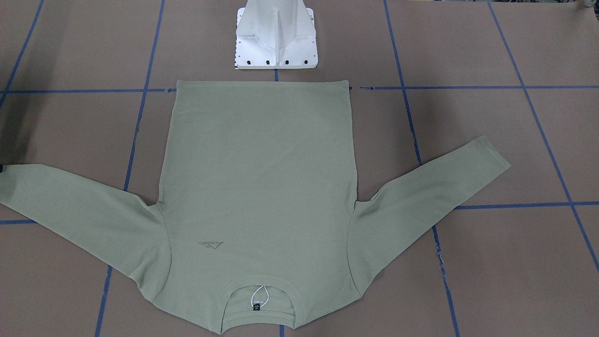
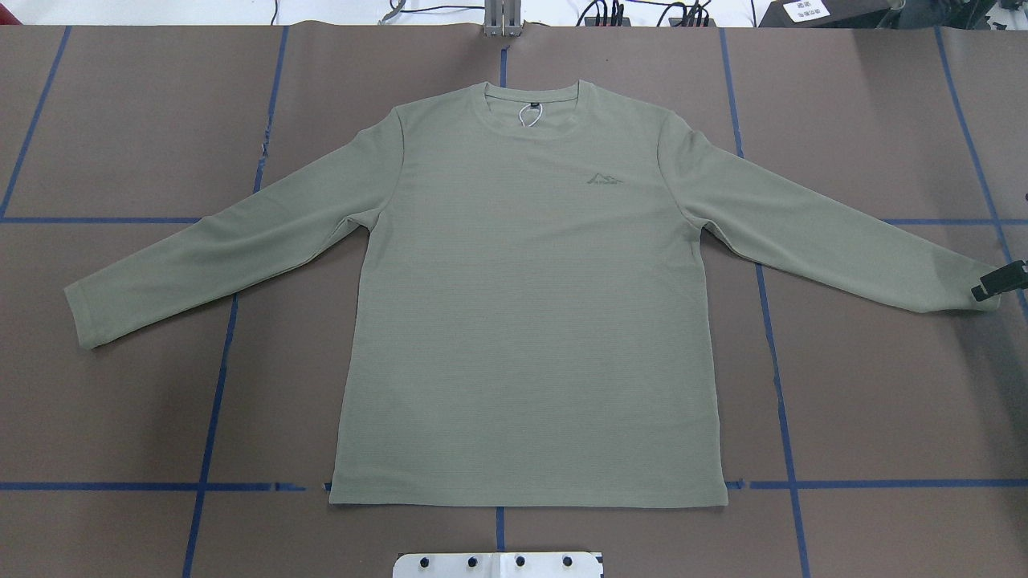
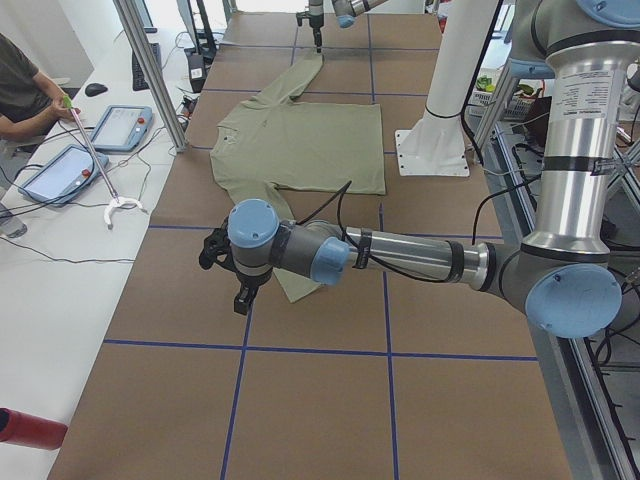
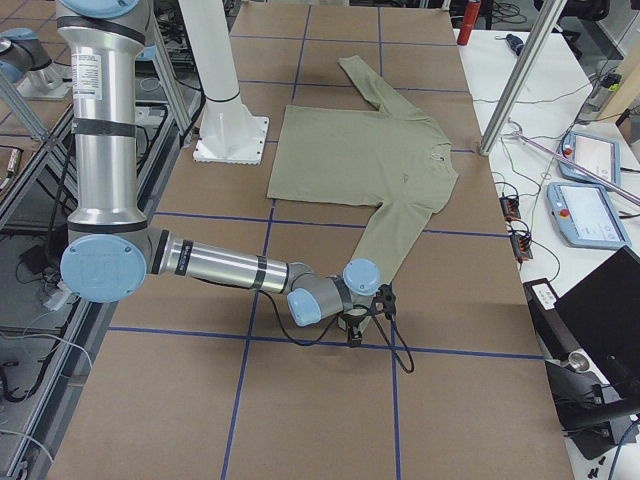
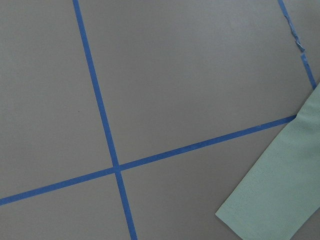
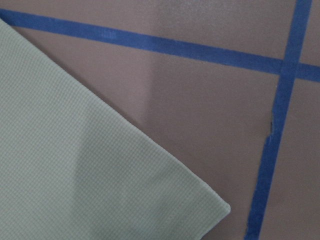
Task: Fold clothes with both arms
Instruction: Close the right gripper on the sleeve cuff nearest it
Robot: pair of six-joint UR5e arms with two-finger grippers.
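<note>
One pale green shirt lies flat and face up on the brown surface, its hem just beyond the white pedestal. The body runs straight away from the pedestal, with the chest logo farther out and the ribbed neck with its black label at the end farthest from the pedestal. The left sleeve and right sleeve slant out to either side of the pedestal's line, and no fold looks begun. The left pincer hangs high up near the left cuff; whether it is spread or pressed together I cannot tell. The right pincer sits at the tip of the right cuff, touching or just over it; again I cannot tell if it pinches cloth. The risk, as I judge it, lies in the grasps: a pincer that catches only the top layer of a cuff, or bites the paper covering beneath, would let the sleeve slip or tear the covering. Uneven lifts would also drag the soft knit body askew from the pedestal's line
</note>
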